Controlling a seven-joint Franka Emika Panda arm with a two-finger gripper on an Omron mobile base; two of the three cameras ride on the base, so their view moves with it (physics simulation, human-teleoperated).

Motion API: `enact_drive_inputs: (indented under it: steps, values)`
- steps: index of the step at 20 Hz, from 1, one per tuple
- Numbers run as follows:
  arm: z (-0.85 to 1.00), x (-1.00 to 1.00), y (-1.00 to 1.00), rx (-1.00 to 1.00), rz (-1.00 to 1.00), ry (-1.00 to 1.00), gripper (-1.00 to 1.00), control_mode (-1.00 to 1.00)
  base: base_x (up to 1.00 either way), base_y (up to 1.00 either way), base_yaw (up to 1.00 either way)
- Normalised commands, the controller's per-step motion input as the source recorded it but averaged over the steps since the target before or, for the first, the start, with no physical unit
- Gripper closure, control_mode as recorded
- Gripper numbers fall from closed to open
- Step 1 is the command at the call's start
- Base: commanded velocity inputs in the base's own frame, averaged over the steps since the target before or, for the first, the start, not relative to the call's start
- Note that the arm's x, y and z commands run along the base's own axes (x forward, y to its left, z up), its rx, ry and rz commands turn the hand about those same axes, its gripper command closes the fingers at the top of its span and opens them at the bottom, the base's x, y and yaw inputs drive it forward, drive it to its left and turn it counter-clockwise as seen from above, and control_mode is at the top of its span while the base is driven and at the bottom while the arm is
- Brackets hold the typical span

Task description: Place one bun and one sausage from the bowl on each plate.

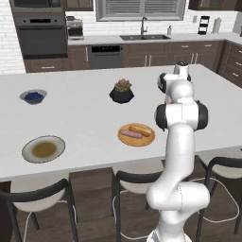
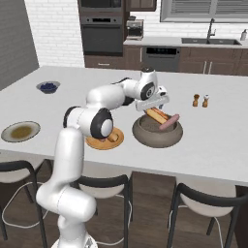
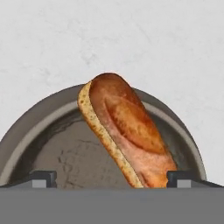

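- At the far left of the counter, the grey-rimmed plate with the olive-brown centre lay bare, with neither bun nor sausage on it; a small bowl of blueberries sat well behind it.
- Nearer the middle, a black plant pot stood well behind the orange plate, which already carried one plated bun and one plated sausage side by side, so that half of the task looked done.
- Right of the orange plate, just beside it in the right base view, sat the grey-brown bowl, with a bun and a pink sausage leaning in it and poking above the rim.
- The end effector hung directly over the bowl, close above the bun.
- In the hand view the finger tips stood wide apart on either side of the bun's lower end, not touching it, so nothing was held.
- Judged from this, the step in hand was picking the second bun for the empty plate.
- The next move would call for lowering until the fingers straddled the bun, closing gently on its soft sides, lifting clear of the rim, then carrying it far left across the counter.
- Salt and pepper shakers stood to the right, well apart from the bowl.
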Motion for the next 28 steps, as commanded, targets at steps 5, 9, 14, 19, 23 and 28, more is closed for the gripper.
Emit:
enact_drive_inputs:
  steps: [5,9,14,19,23,28]
  values:
    - [-0.22,0.06,-0.16,0.0,0.01,0.0,-1.0,-1.0,0.0,0.0,0.0]
    - [-0.32,0.1,-0.18,0.0,0.0,0.0,-1.0,-1.0,0.0,0.0,0.0]
    - [-0.19,0.18,-0.12,0.01,0.0,0.0,-1.0,-1.0,0.0,0.0,0.0]
    - [0.0,0.1,-0.04,0.02,0.01,0.0,-1.0,-1.0,0.0,0.0,0.0]
    - [-0.08,0.0,0.0,0.0,0.01,0.0,-1.0,-1.0,0.0,0.0,0.0]
    - [-0.1,0.0,0.0,0.0,0.0,0.0,-1.0,-1.0,0.0,0.0,0.0]
